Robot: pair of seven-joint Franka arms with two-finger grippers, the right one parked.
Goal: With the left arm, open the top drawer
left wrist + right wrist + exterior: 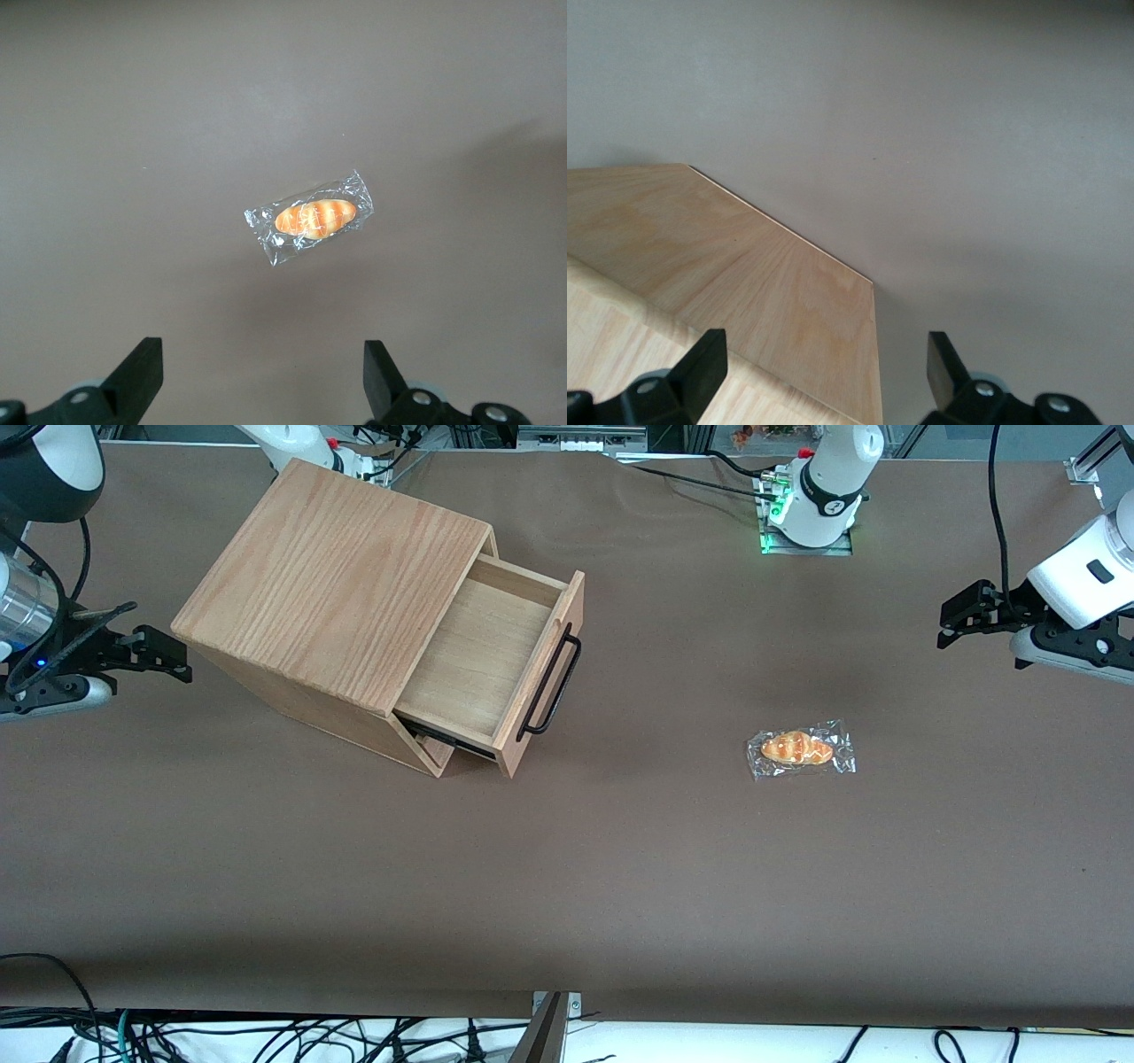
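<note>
The top drawer of the light wooden cabinet stands pulled well out, and its plain wood tray shows bare. A thin black bar handle runs across the drawer's front. The left arm's gripper hangs above the table toward the working arm's end, far from the drawer and touching nothing. In the left wrist view the gripper is open, with only brown table surface between its black fingers. The cabinet's top also fills part of the right wrist view.
A small bread roll in a clear wrapper lies on the brown table between the drawer's front and the working arm; the left wrist view shows the roll ahead of the fingers. Cables run along the table's near edge.
</note>
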